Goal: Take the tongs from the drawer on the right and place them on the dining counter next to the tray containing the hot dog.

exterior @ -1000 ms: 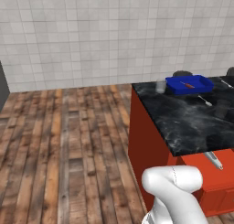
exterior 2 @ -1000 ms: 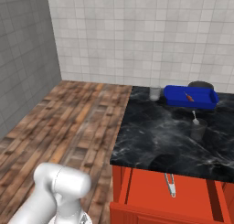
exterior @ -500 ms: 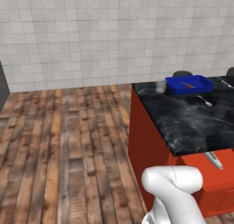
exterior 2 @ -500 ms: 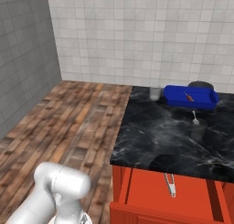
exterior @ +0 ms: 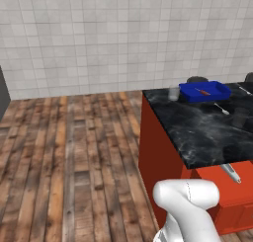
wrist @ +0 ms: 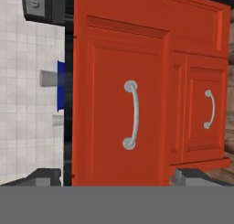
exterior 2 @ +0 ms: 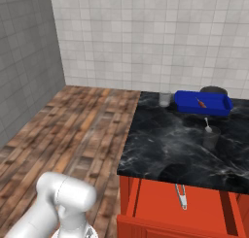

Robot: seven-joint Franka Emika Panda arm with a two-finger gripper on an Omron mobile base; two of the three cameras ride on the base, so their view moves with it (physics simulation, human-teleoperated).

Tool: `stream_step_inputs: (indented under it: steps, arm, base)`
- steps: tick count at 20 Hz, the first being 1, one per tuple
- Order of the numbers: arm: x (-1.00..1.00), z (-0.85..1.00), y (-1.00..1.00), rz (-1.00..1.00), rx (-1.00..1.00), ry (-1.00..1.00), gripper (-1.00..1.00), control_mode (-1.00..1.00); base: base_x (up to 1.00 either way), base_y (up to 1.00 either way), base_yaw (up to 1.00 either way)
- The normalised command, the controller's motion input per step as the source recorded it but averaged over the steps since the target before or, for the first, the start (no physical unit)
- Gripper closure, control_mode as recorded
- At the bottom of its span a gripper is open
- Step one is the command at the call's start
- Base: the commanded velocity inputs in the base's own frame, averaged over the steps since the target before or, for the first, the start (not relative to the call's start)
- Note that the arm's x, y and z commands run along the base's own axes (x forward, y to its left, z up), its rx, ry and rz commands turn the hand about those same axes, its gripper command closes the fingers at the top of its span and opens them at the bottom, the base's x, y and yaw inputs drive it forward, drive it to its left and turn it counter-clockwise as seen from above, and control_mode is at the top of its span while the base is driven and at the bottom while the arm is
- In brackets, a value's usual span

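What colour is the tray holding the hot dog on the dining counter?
Bright blue; the tray shows best in the right base view.

No readable text, label, brand, number or sign appears anywhere — not on the blue tray (exterior 2: 203, 104), nor on the black marble dining counter (exterior 2: 170, 144) it sits on, nor on the red cabinet doors (wrist: 121, 104) below that counter.

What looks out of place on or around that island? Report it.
Little stands out. The shallow red drawer stands pulled open under the black marble counter, with slim silver tongs lying inside. The small reddish hot dog rests in the bright blue tray. Nothing looks spilled or damaged.
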Motion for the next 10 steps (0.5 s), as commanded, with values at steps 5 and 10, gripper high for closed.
stream_step_inputs:
  steps: [5,10]
  arm:
    - [0.00,0.34,0.00,0.00,0.00,0.13,-1.00,-1.00]
    - [0.00,0.31,0.00,0.00,0.00,0.13,-1.00,-1.00]
  base:
    - [0.00,0.00,0.00]
    - [0.00,0.00,0.00]
